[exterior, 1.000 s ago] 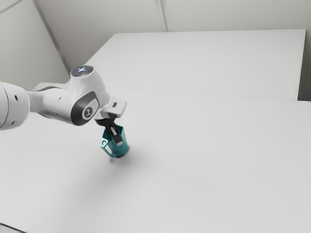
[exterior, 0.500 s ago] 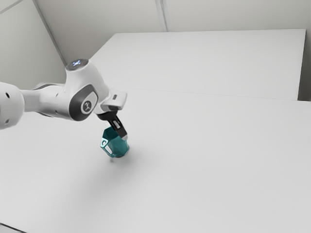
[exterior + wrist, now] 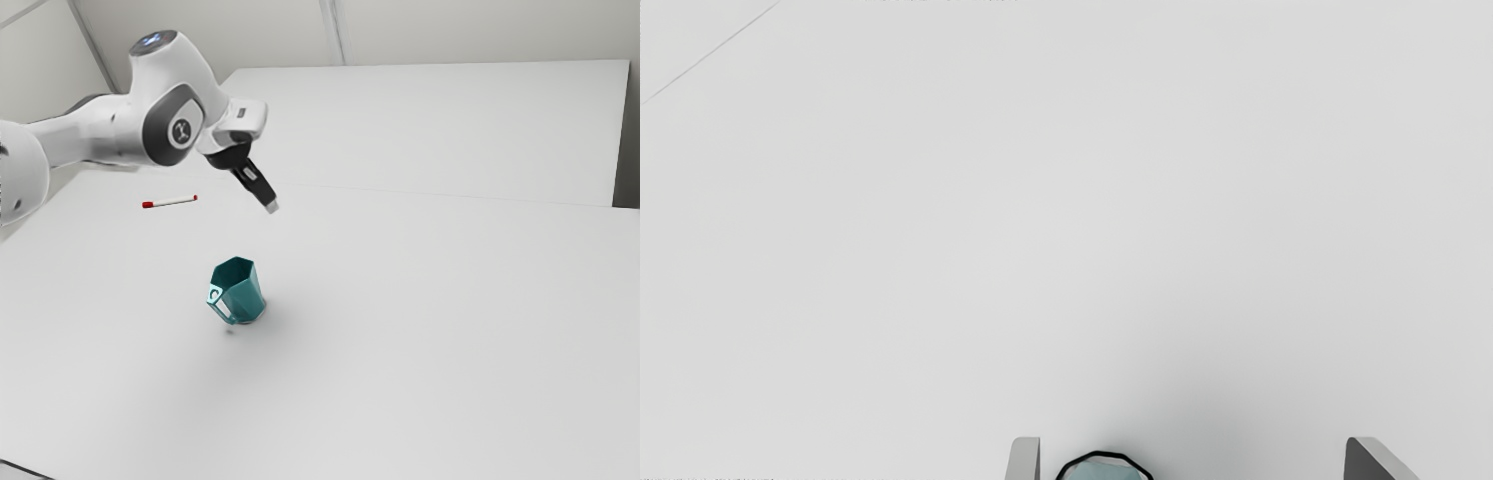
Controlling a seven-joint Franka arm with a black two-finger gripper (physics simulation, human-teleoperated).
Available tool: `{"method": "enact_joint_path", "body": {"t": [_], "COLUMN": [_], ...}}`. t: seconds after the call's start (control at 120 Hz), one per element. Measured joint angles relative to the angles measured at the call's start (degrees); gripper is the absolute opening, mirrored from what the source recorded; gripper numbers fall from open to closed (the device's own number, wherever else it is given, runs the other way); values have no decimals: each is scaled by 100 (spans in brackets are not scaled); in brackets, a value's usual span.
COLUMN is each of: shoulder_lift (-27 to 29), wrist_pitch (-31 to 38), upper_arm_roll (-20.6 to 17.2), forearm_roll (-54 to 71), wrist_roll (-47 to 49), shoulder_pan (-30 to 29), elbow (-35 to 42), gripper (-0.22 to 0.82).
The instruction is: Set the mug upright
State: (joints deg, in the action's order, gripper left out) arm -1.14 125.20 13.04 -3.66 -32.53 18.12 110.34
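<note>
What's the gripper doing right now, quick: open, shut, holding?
Gripper: open, fingers wide apart, holding nothing, raised clear of the mug.

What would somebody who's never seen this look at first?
Probably the teal mug, the boldest color here, on the pale table with its handle toward the exterior view's left. Next comes the big white robot arm, reaching in from that same side, its black gripper open above the table. Then maybe the thin, red-ended pen-like thing, lying farther back than the mug.
</note>
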Motion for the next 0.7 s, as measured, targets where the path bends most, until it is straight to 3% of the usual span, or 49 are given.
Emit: {"method": "enact_joint_path", "body": {"t": [0.308,0.7], "shoulder_lift": [-1332,-1447], "wrist_pitch": [-1822,-2824], "upper_arm_roll": [12,63], "forearm_roll": [-299,-417], "wrist_roll": [657,1518], "shoulder_pan": [-487,-673], "elbow": [-2236,-2491], "gripper": [58,60]}}
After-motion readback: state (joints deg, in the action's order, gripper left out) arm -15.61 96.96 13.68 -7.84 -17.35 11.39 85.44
